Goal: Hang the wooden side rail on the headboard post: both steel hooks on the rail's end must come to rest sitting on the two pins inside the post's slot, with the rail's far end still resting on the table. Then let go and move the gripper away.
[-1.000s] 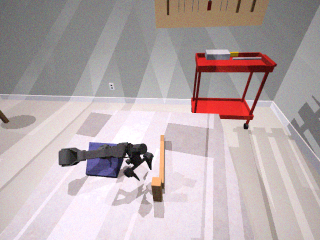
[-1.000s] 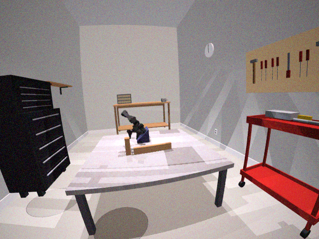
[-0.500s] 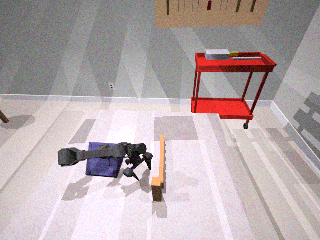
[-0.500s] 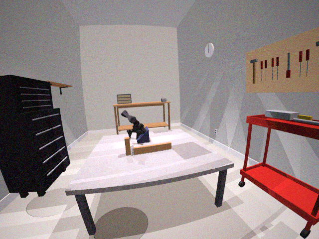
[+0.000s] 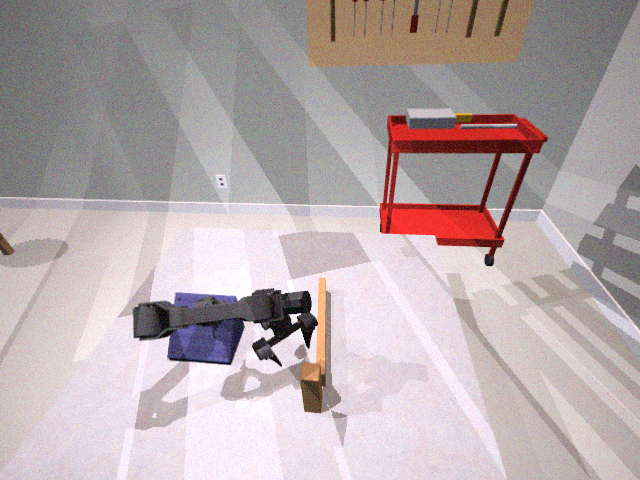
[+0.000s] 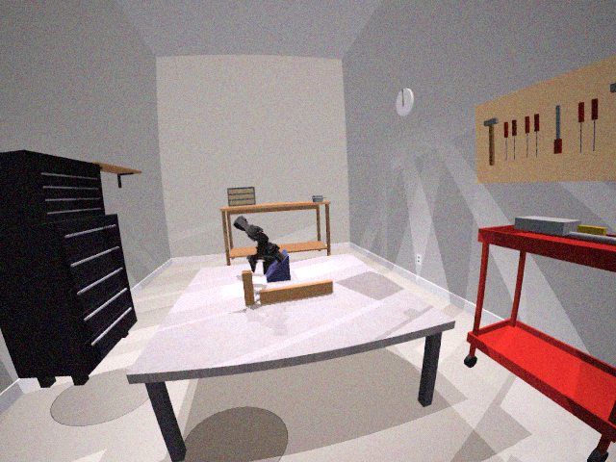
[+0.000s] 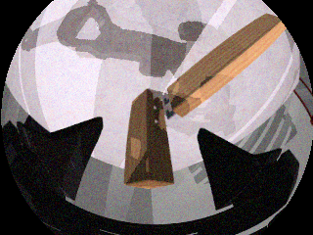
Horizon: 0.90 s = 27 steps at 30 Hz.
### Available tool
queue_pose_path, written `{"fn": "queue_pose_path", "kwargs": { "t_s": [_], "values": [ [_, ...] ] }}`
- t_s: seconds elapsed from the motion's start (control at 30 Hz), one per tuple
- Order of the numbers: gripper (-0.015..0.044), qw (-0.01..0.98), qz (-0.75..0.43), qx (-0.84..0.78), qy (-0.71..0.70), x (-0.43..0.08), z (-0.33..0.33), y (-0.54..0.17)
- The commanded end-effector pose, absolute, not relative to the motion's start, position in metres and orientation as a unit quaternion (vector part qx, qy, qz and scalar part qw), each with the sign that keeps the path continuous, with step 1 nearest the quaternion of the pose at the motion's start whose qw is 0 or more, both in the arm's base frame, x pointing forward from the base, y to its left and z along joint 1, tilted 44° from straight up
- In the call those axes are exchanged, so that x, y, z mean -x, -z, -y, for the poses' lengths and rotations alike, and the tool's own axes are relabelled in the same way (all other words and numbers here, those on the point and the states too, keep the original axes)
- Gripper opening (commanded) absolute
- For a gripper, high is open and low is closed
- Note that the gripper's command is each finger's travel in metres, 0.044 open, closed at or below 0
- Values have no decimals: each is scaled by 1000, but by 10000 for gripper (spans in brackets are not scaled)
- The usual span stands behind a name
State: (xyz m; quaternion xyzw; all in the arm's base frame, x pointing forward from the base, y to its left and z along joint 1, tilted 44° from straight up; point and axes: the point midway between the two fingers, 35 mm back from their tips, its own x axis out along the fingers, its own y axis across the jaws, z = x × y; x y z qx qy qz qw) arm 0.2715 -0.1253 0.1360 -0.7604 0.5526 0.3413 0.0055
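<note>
The wooden side rail lies long and low on the table, its near end beside the headboard post, which stands upright. In the wrist view the dark steel hooks show at the rail's near end, beside the post's edge. Small pale dots show on the post's dark face. I cannot tell whether the hooks sit on the pins. My gripper is open and empty, raised on the arm's side of the post and rail. Neither is between its fingers.
The arm's blue base block stands on the table, behind the post and rail in the exterior view. A red cart stands off to the right, and a black tool cabinet to the left.
</note>
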Motion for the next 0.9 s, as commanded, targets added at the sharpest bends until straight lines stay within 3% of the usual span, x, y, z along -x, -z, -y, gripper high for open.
{"fn": "queue_pose_path", "kwargs": {
  "t_s": [0.0,0.2,0.87],
  "values": [
    [440,61,-592,729,-339,-286,121,-139],
    [440,121,-653,676,-320,-301,116,-146],
    [440,122,-655,674,-319,-301,116,-146]
  ]
}}
